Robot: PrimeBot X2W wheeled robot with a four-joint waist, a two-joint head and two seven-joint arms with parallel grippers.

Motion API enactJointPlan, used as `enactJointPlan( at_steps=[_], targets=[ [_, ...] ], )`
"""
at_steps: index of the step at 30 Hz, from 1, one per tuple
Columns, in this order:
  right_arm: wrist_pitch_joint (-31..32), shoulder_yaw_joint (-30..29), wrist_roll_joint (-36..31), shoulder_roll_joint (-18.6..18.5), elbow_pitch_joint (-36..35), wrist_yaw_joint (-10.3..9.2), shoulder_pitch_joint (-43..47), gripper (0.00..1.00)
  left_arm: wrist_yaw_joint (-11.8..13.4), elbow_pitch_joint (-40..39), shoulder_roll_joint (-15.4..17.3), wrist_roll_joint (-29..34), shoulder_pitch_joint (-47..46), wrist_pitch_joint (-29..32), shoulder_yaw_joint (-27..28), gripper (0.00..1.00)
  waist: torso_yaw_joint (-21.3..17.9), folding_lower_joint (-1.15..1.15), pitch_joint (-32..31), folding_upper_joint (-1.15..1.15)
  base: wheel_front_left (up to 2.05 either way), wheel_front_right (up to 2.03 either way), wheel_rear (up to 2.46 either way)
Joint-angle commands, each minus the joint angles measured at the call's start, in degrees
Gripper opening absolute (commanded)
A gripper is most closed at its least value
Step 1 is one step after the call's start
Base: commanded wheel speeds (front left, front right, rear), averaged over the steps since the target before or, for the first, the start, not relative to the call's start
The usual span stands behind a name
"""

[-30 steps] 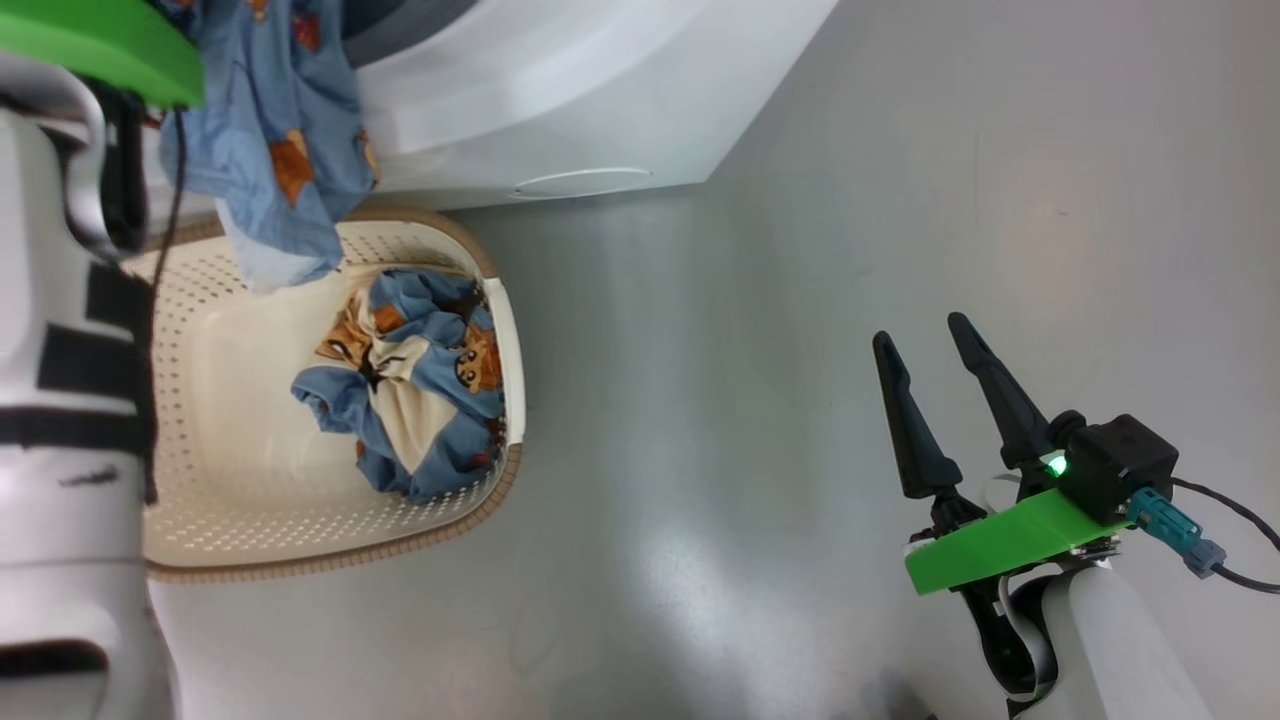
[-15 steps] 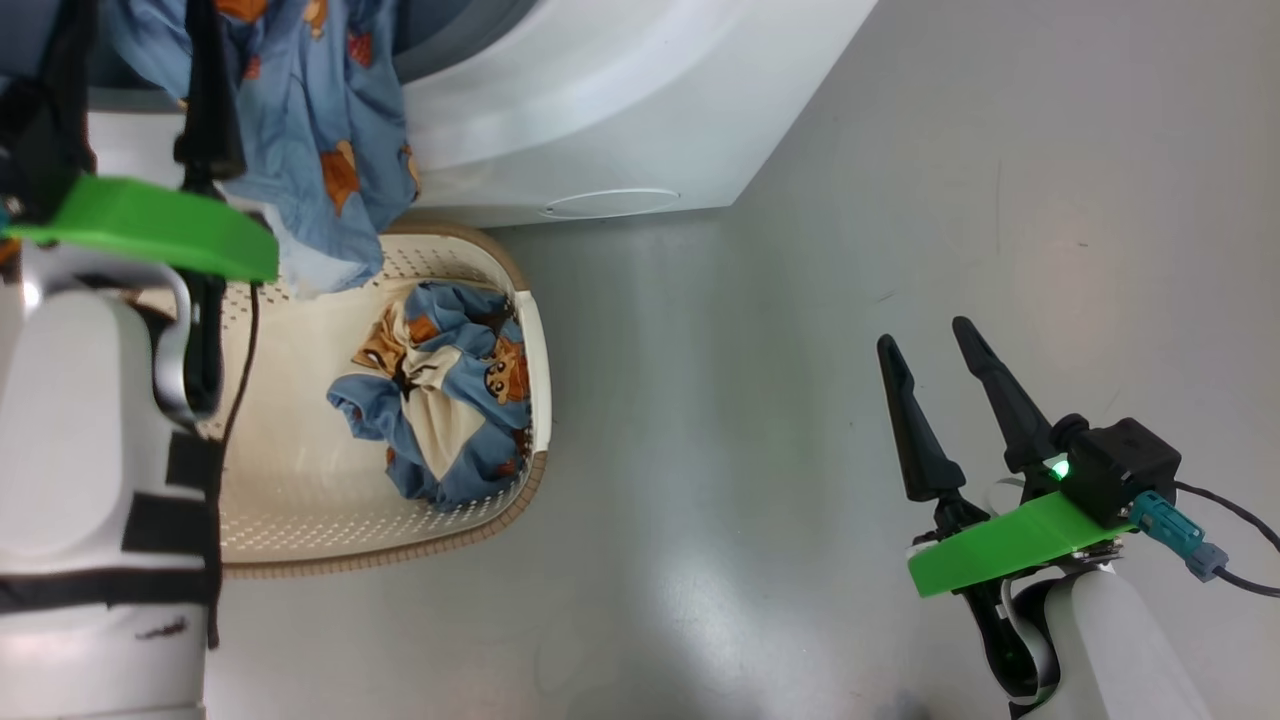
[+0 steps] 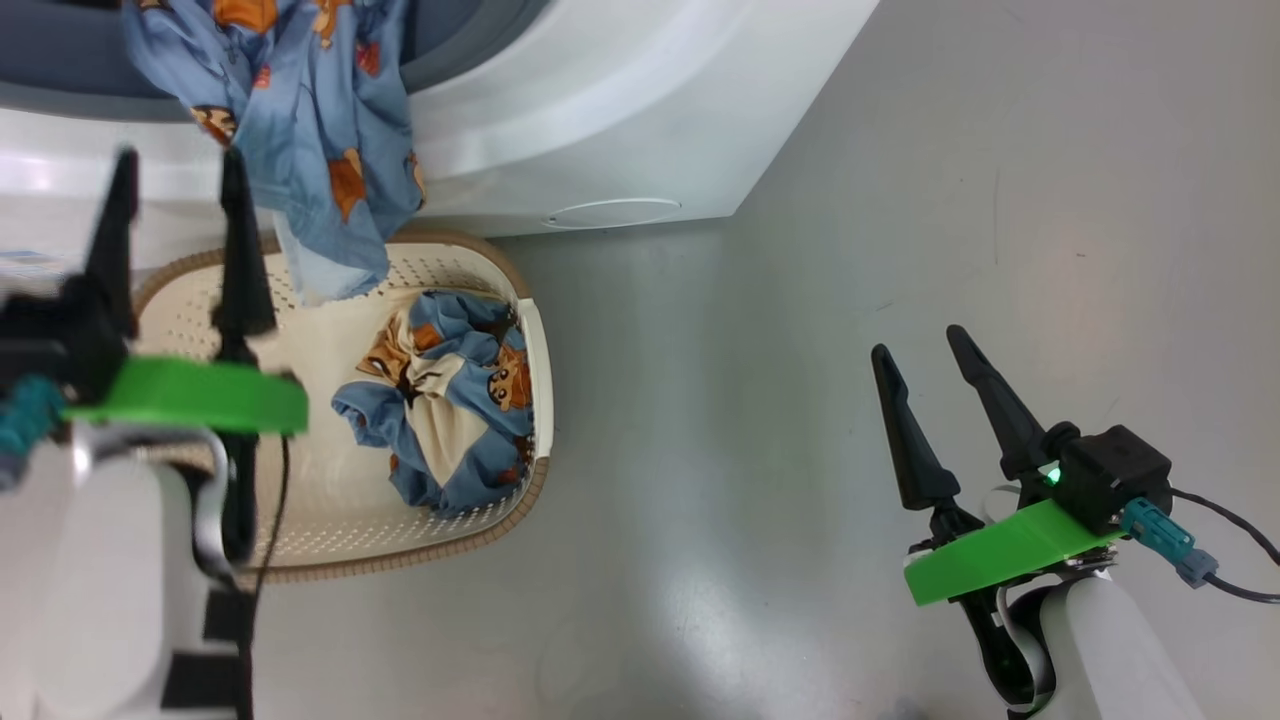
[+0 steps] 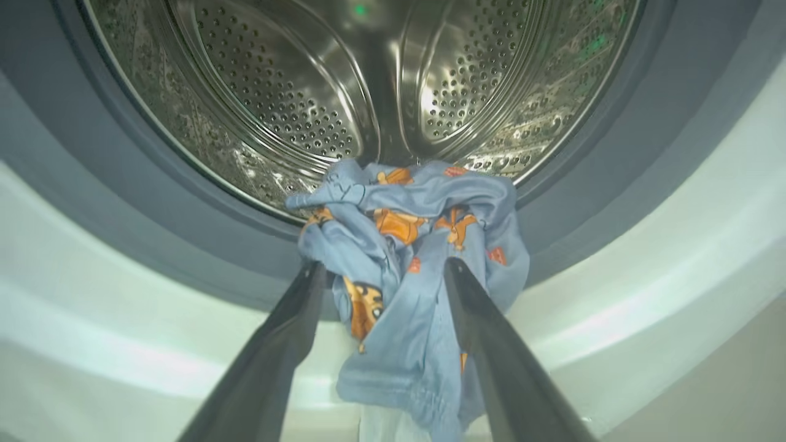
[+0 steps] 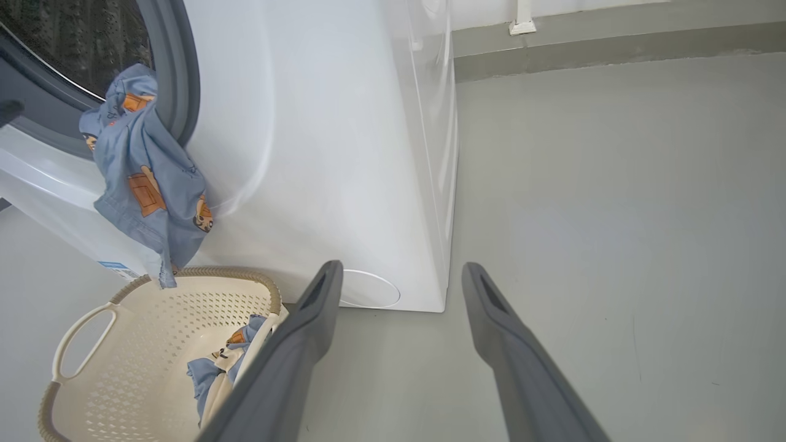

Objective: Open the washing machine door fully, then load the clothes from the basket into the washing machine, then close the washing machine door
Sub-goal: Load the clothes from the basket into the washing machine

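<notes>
The washing machine stands with its mouth open; its door is out of view. One light-blue garment hangs from the grey gasket over the front lip, its tail above the basket. In the left wrist view the same garment is draped out of the steel drum. More clothes lie bunched in the basket's right end. My left gripper is open and holds nothing, just left of the hanging garment. My right gripper is open over bare floor, far right of the basket.
Grey floor spreads to the right of the machine and the basket. The round filter cap sits low on the machine's front. A blue label shows beside the basket's rim. A wall skirting runs at the back.
My left gripper has drawn back from the drum mouth toward the basket, leaving the garment hanging over the lip. The head camera has shifted a little. My right arm has stayed put.
</notes>
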Motion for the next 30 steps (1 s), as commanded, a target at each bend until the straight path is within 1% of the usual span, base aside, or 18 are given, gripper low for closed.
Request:
enactJointPlan(
  at_steps=[1, 8, 16, 22, 30],
  targets=[
    [-0.7, 1.7, -0.5, 0.2, -1.1, 0.09, 1.6, 1.00, 0.5, -1.9, 1.6, 0.4, 2.2, -0.3, 1.7, 1.00, 0.0, 0.00, -0.2, 0.00, 0.00, 0.00, 0.00],
    [-0.7, 2.0, -0.6, 0.2, -0.6, 0.09, 1.8, 1.00, 1.7, -5.9, 0.5, 0.3, 10.4, -0.3, 3.5, 1.00, 0.1, 0.00, -1.2, 0.00, 0.00, 0.00, 0.00],
    [-0.7, 2.3, -0.9, 0.2, -0.3, 0.09, 2.1, 1.00, 2.3, -9.1, -0.6, 0.8, 17.8, -0.3, 4.2, 1.00, 0.2, 0.00, -2.0, 0.00, 0.00, 0.00, 0.00],
    [-0.7, 2.4, -0.9, 0.1, -0.3, 0.09, 2.3, 1.00, 2.9, -10.6, -1.1, 0.6, 21.8, -0.3, 4.9, 1.00, 0.3, 0.00, -2.4, 0.00, 0.00, 0.00, 0.00],
    [-0.7, 1.8, -0.9, 0.0, -0.4, 0.09, 2.5, 1.00, 2.9, -11.9, -1.5, 0.4, 26.0, -0.3, 5.0, 1.00, 0.7, 0.00, -2.7, 0.00, 0.00, 0.00, 0.00]
  ],
)
